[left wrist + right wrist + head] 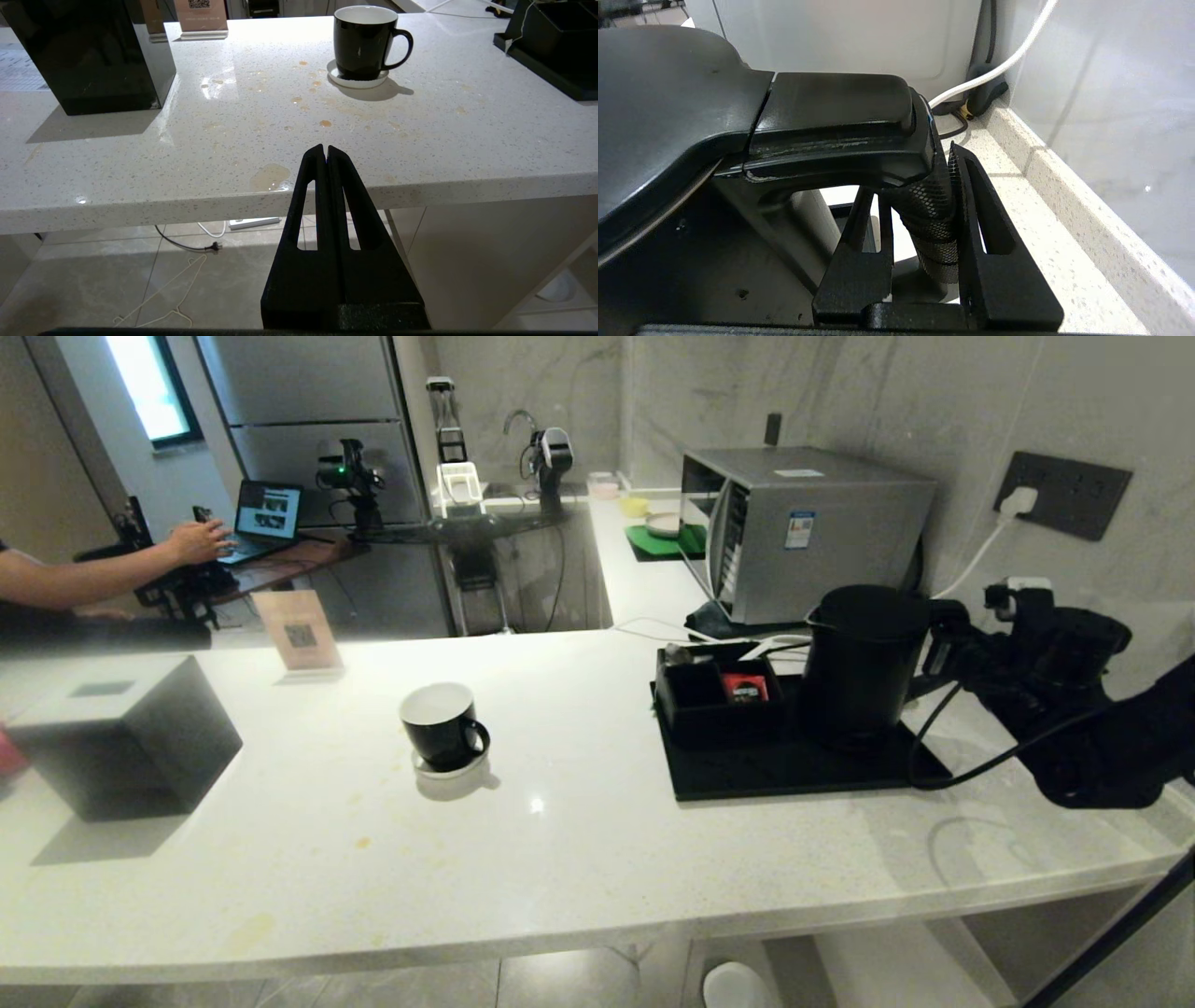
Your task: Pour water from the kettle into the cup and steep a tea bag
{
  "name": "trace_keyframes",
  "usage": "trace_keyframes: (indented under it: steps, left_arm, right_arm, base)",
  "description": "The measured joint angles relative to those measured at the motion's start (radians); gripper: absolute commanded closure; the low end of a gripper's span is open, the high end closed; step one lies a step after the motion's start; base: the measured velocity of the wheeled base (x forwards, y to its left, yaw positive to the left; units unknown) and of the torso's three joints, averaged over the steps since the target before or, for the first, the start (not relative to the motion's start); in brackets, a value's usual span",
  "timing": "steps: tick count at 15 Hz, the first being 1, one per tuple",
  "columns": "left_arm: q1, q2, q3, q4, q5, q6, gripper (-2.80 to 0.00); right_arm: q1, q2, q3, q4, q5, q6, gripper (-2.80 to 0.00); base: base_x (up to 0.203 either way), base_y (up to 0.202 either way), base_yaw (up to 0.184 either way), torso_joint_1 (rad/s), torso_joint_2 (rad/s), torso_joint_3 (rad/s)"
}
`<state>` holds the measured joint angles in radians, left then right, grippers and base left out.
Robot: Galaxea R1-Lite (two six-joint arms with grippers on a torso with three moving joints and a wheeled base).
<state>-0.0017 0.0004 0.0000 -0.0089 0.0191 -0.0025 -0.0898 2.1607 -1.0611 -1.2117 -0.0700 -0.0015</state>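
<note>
The tall black kettle [864, 663] stands on a black tray [794, 770] at the right of the counter. My right gripper [941, 649] reaches in from the right and is shut on its side handle. In the right wrist view the knurled handle [931, 219] sits between the fingers of the right gripper [910, 170], under the kettle's lid [658, 107]. The black cup [441, 723] with a white inside stands upright on its white saucer [455, 769] at mid-counter; the left wrist view shows this cup [362, 39] too. My left gripper [325, 150] hangs shut and empty before the counter's front edge. The tea bag is out of view.
A black organiser box [709, 695] with a red sachet [744, 688] shares the tray. A black cable [971, 761] loops beside the kettle. A black tissue box [131, 733] and a QR sign [297, 630] stand at left. A steel oven [803, 527] is behind. A person's arm [93, 574] is at far left.
</note>
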Motion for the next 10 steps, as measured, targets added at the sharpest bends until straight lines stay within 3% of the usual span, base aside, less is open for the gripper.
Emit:
trace_keyframes:
  steps: [10]
  left_arm:
    - [0.000, 0.000, 0.000, 0.000, 0.000, 0.000, 0.00]
  right_arm:
    - [0.011, -0.126, 0.155, 0.003, -0.003, 0.036, 0.00]
  base:
    - [0.000, 0.000, 0.000, 0.000, 0.00, 0.000]
